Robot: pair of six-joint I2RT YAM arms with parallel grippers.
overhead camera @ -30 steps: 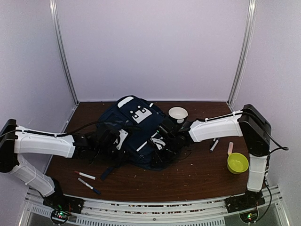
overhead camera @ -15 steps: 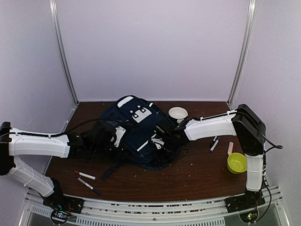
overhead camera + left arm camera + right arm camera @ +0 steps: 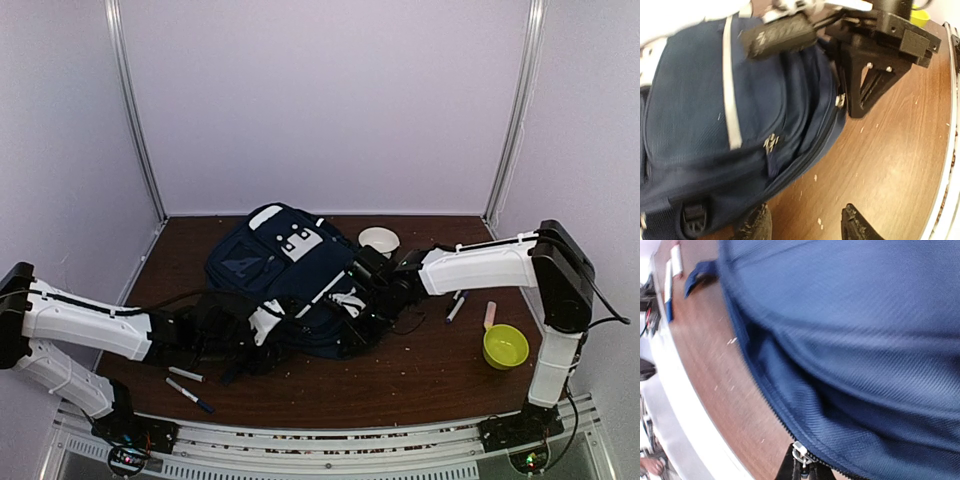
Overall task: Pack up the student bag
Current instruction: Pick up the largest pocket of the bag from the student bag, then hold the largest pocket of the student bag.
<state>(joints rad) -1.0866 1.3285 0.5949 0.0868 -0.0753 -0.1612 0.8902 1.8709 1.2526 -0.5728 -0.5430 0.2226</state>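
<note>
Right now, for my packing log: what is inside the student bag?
The student bag hides its inside: fabric covers everything, no opening shows. Markers, a white bowl and a yellow bowl lie outside it.

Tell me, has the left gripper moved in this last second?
Yes. The left gripper has slid toward the near edge of the table, closer to the two markers, which stayed put.

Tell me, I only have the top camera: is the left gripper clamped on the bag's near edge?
Observer: No. The left wrist view shows the left gripper open, with bare table between its jaws and the student bag just beside one jaw.
Operator: And the right one?
Observer: The right wrist view puts a silver zipper pull at the tips of the right gripper. The frame edge cuts off whether it is pinched.
</note>
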